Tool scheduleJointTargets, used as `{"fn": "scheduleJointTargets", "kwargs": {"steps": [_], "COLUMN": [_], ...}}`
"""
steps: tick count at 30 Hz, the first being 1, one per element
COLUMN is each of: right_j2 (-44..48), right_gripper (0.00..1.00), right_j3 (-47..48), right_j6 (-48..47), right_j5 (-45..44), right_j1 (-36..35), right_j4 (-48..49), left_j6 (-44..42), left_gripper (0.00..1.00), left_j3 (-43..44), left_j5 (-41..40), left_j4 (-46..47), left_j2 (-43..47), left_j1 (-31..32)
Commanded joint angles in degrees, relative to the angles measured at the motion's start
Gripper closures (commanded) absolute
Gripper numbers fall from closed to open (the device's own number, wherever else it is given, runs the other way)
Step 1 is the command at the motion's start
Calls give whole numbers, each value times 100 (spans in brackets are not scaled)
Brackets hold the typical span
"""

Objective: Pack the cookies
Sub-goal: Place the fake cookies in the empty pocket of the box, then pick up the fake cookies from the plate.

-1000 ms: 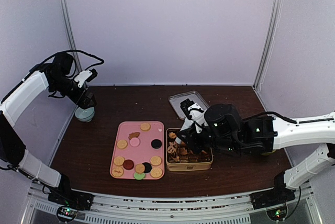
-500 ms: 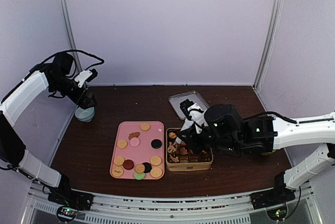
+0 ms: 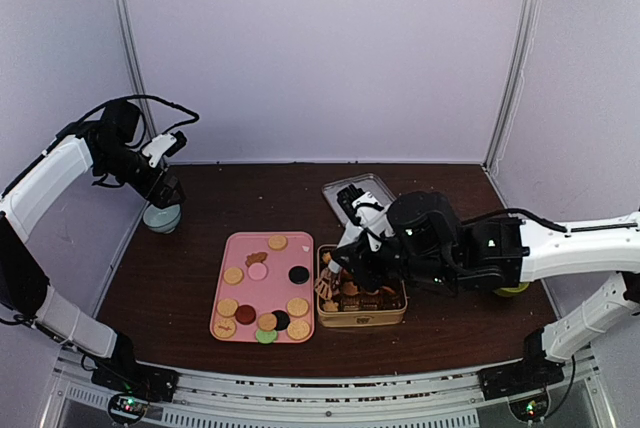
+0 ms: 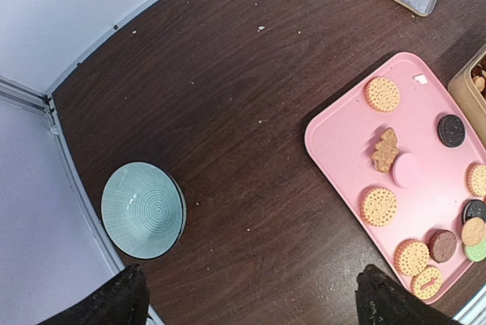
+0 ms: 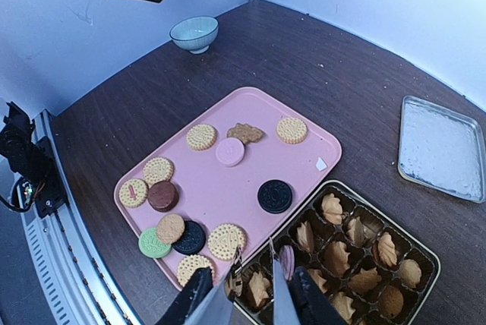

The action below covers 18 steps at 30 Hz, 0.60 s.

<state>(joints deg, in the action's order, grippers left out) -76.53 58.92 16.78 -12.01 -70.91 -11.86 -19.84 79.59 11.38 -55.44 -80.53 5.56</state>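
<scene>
Hovering is being done by the right gripper point(image 5: 250, 298) over the left end of the gold tin point(image 3: 362, 319), with the loose cookies point(image 5: 226, 240) lying just beside it at 9 o'clock.

In the overhead view the cookies are being carried by the pink tray point(image 5: 228, 188), set right against the tin's left wall, so the coming reach is being judged a short sideways one for the right arm. Its jaws are being held slightly parted (whether the small tan piece at one fingertip is gripped or merely lying in a paper cup below cannot be told). The left gripper point(image 4: 250, 306) is being held wide open and empty, well apart at 10 o'clock above the green bowl point(image 4: 143, 209), so it is being judged the farther arm. No long axis is being offered by the round cookies.
</scene>
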Motion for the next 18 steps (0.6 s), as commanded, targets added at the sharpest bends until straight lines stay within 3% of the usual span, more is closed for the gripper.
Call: {"fn": "scheduleJointTargets", "kwargs": {"steps": [1, 8, 18], "right_j2": [95, 203, -667], "right_gripper": [66, 69, 69], "right_j3": [264, 223, 1090], "right_j6": [-108, -107, -410], "right_j5": [-70, -131, 374], "right_j1": [-32, -36, -121], "right_j4": [127, 227, 564], "left_j6": [-47, -47, -64], "left_gripper": [2, 2, 2], "left_j3": [27, 39, -71], "left_j5": [73, 88, 0], "left_j4": [51, 51, -2], "left_j2": [28, 12, 132], "left_j1": [-39, -44, -91]}}
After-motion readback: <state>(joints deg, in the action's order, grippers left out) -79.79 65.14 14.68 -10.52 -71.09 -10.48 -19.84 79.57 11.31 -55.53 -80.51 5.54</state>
